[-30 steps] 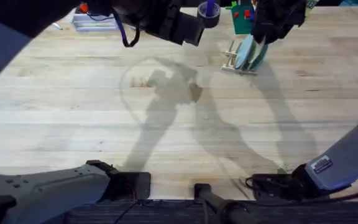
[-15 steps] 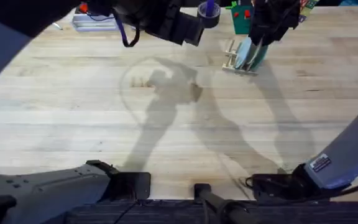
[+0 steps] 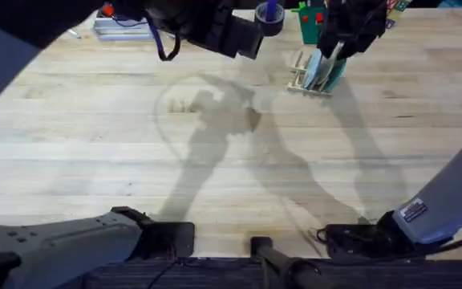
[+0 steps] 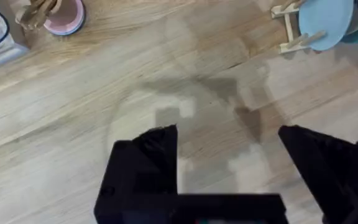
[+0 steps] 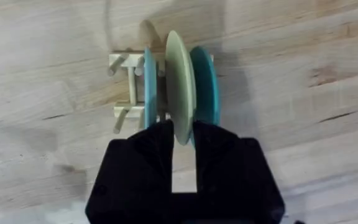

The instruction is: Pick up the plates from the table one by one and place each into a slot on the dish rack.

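The small wooden dish rack (image 5: 124,87) stands at the far right-centre of the table (image 3: 231,160). Three plates stand on edge in it: a light blue plate (image 5: 149,81), a cream-yellow plate (image 5: 180,81) in the middle and a teal plate (image 5: 205,78). My right gripper (image 5: 183,134) hangs over the rack (image 3: 301,72), opening around the cream-yellow plate's rim. My left gripper (image 4: 229,152) is open and holds nothing, raised above bare wood left of the rack (image 4: 288,28); in the overhead view the left gripper (image 3: 243,40) is at the far centre.
A clear plastic tray (image 3: 123,28) sits at the far left. A purple roll (image 3: 269,14) and a green object (image 3: 313,26) lie behind the rack. A pink cup (image 4: 64,15) stands near the tray.
My right gripper has shifted slightly left over the rack, bringing the cream-yellow plate upright between the blue and teal ones. The left arm has not moved.
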